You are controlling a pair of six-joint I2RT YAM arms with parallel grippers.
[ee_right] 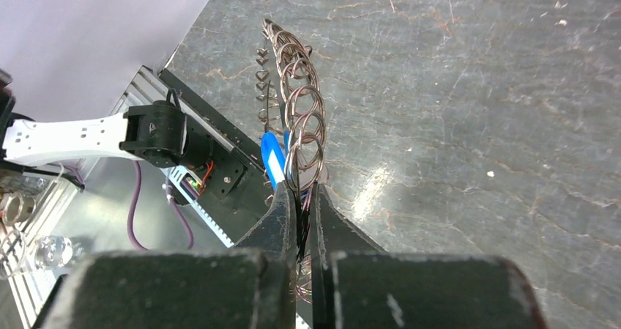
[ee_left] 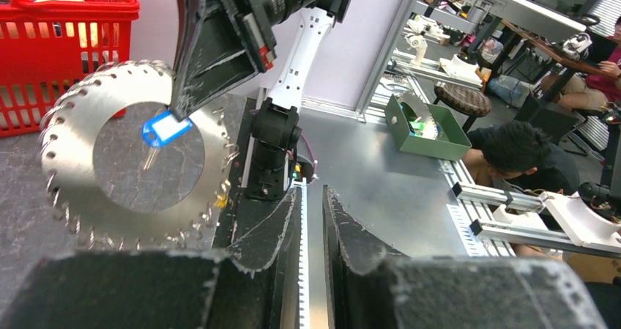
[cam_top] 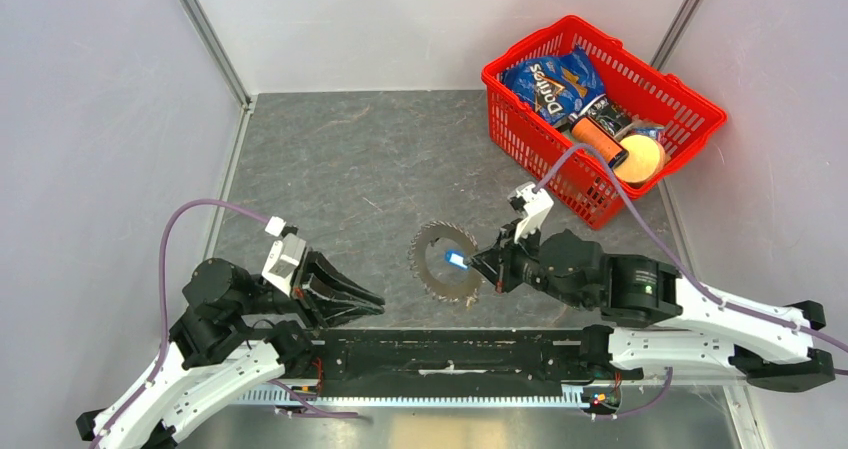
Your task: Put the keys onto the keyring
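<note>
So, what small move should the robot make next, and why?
Probably bring the left gripper, open and empty, across to steady the free edge of the keyring: the right gripper is shut on its rim with the blue key at its fingertips, not clearly threaded.

The right claw (ee_left: pixel 176 113) is reaching down from the top of the view and pinching the blue key (ee_left: pixel 167 129) by its tag. The key is hanging over the hole of the keyring (ee_left: pixel 69 168), its silver blade pointing down. The keyring is held above the grey bench (ee_left: pixel 22 219), near a red basket (ee_left: pixel 66 10). The left claw (ee_left: pixel 311 204) is hovering high, fingers slightly apart, gripping nothing.
</note>
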